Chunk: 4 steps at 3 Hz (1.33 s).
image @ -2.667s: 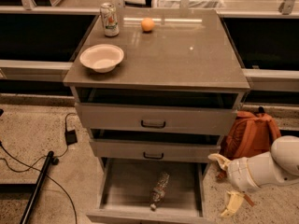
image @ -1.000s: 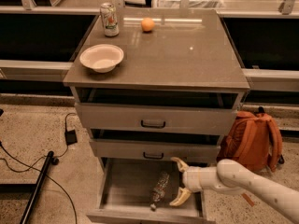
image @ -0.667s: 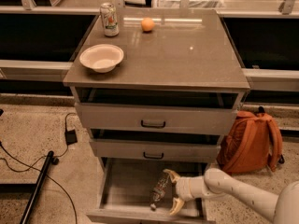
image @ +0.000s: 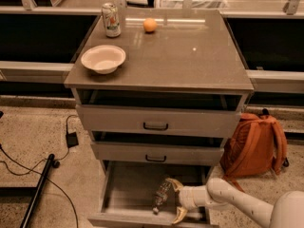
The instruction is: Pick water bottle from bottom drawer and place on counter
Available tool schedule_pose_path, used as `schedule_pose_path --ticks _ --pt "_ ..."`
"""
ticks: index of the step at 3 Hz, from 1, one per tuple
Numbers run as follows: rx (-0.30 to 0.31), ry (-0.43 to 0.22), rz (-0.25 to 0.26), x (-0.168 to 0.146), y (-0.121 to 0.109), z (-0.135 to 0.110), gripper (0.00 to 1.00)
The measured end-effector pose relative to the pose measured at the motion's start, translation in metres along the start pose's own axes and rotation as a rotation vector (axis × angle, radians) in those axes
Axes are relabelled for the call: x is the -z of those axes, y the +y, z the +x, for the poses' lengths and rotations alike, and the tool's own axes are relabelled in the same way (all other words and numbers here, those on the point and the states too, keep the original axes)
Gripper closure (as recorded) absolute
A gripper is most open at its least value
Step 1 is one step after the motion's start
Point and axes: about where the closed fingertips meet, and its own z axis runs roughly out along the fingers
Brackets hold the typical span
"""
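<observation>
Camera view | gripper [image: 176, 199] spread wide, nxt to water bottle [image: 161, 195]; both in bottom drawer [image: 128, 189]

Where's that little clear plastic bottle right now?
Low in the camera view, the small clear crinkled water bottle lies on the floor of the open grey bottom drawer, right of its middle, with the robot's cream gripper open close beside it.

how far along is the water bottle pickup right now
Done: the bottom drawer stands open and the gripper is inside it. In hand: its fingers are open right beside the water bottle, which lies on the drawer floor, not yet gripped. Left: close on the bottle, lift it out and set it on the counter, where a bowl, a drink can and an orange sit.
</observation>
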Motion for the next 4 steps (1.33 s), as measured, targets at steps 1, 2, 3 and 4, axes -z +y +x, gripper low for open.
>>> schedule_pose_path --ticks 1,2,3,4 --pt "0.012 -0.027 0.008 -0.011 -0.004 -0.001 0.02" --pt "0.019 -0.039 0.02 -0.014 -0.008 -0.002 0.22" --pt "0.03 -0.047 0.02 -0.018 -0.017 -0.003 0.23" --pt "0.031 -0.047 0.02 -0.018 -0.018 -0.003 0.22"
